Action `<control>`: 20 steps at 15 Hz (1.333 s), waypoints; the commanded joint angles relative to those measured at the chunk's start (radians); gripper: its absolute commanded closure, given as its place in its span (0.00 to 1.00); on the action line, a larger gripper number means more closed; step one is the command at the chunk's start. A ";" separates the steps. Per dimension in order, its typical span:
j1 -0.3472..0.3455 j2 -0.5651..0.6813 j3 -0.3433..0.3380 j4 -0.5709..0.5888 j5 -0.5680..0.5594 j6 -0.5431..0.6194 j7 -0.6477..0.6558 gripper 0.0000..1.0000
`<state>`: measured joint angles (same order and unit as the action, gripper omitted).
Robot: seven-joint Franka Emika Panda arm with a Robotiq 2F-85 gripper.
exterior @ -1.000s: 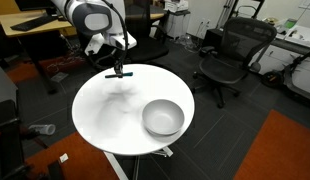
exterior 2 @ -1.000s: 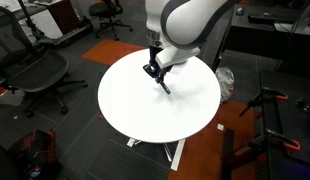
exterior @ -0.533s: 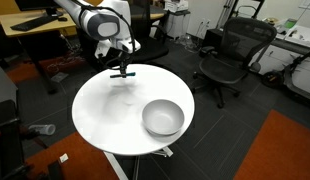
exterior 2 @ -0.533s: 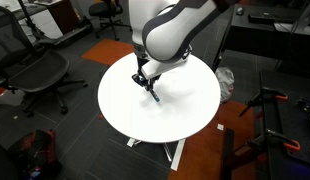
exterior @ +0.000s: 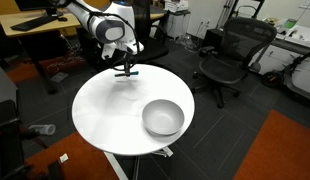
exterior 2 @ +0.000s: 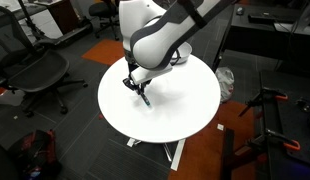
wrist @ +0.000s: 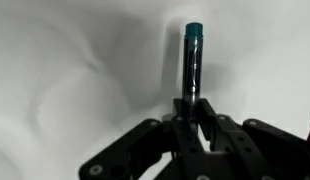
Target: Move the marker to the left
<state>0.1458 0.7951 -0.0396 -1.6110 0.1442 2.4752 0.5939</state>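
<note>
The marker (wrist: pixel 192 65) is a slim dark stick with a teal tip, pointing up the wrist view from between the jaws. My gripper (wrist: pixel 192 112) is shut on its lower end. In both exterior views the gripper (exterior: pixel 125 68) (exterior 2: pixel 136 85) holds the marker (exterior: pixel 126 74) (exterior 2: pixel 143 96) just above the round white table (exterior: pixel 110 115), over its far edge in one view and near its left side in the other (exterior 2: pixel 185 110). The marker lies about level in one view and slants down in the other.
A grey bowl (exterior: pixel 163 118) sits on the table, apart from the gripper. Black office chairs (exterior: pixel 227 55) (exterior 2: pixel 40 72) stand around the table. A desk (exterior: pixel 35 25) is behind the arm. Orange carpet patches lie on the floor.
The arm has carried the marker across the table: leftward in one exterior view, slightly right and farther back in the other. The gripper stays shut on it.
</note>
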 commanded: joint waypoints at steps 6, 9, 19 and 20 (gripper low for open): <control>-0.006 0.056 0.009 0.097 0.020 -0.036 -0.014 0.35; -0.006 0.050 0.012 0.100 0.020 -0.063 -0.017 0.11; -0.012 -0.080 0.034 0.044 0.020 -0.228 -0.070 0.00; -0.011 -0.101 0.035 0.034 0.017 -0.238 -0.077 0.00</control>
<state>0.1445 0.7859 -0.0211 -1.5186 0.1442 2.2902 0.5624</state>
